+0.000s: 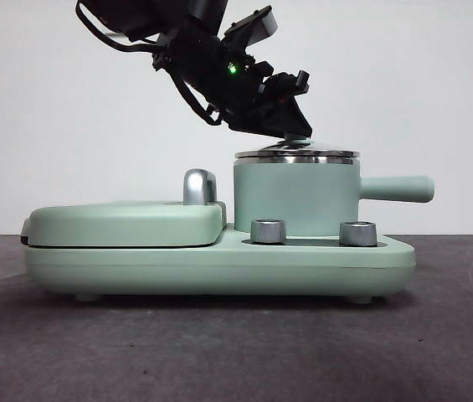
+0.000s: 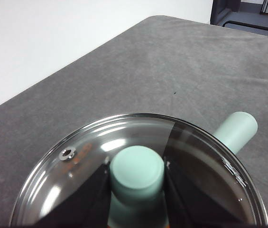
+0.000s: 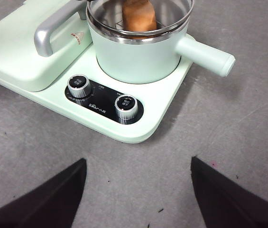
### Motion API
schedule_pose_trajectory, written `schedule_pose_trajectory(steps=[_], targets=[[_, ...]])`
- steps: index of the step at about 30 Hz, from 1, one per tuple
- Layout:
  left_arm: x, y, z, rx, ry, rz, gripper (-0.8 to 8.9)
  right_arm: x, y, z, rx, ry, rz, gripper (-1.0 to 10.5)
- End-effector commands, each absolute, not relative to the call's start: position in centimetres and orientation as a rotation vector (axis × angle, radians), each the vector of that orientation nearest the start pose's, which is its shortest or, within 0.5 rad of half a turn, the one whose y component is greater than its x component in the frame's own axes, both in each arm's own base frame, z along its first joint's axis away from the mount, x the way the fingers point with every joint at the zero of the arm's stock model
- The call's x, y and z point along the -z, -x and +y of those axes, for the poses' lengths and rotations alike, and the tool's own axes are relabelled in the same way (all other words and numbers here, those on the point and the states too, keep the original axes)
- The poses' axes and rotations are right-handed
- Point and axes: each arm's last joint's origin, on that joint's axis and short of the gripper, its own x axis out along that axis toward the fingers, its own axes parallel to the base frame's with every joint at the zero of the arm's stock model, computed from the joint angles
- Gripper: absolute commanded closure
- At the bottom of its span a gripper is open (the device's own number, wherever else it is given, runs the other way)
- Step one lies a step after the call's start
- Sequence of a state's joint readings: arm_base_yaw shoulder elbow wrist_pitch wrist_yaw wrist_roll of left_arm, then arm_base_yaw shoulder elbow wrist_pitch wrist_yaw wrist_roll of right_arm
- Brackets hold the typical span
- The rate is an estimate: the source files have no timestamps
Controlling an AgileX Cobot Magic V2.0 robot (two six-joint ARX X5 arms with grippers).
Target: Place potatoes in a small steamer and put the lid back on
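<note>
left gripper (image 2: 137, 183): black jaws pinching the lid's mint knob | lid (image 2: 195, 156): clear glass, steel rim, on small steamer (image 1: 295, 197) | potatoes (image 3: 138, 14): crusty orange-brown, inside pot | right gripper (image 3: 138, 190): spread, held above table (image 3: 228, 123) of matte grey cloth | white wall behind

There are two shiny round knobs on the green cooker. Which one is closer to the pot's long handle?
The silver knob on the side where the mint-green pot's straight handle sticks out. The other silver knob sits nearer the flat green griddle cover.
</note>
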State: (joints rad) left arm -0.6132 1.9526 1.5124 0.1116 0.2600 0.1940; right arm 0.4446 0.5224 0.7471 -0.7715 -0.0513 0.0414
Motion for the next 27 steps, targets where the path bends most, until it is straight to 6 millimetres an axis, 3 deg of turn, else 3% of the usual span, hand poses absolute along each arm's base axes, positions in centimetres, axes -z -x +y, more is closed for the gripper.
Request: schedule_pose_trajectory(steps=[1,27], targets=[[-27.37,-37.04,-27.44,0.905,-0.235,0.22,8.05,-29.95,-8.96,4.49,-0.476,0.071,0.545,6.1],[-26.76,-37.11,-26.94,0.9,-0.259,0.29,8.05,-29.77,-8.86,4.44,-0.473,0.07,0.568,6.1]])
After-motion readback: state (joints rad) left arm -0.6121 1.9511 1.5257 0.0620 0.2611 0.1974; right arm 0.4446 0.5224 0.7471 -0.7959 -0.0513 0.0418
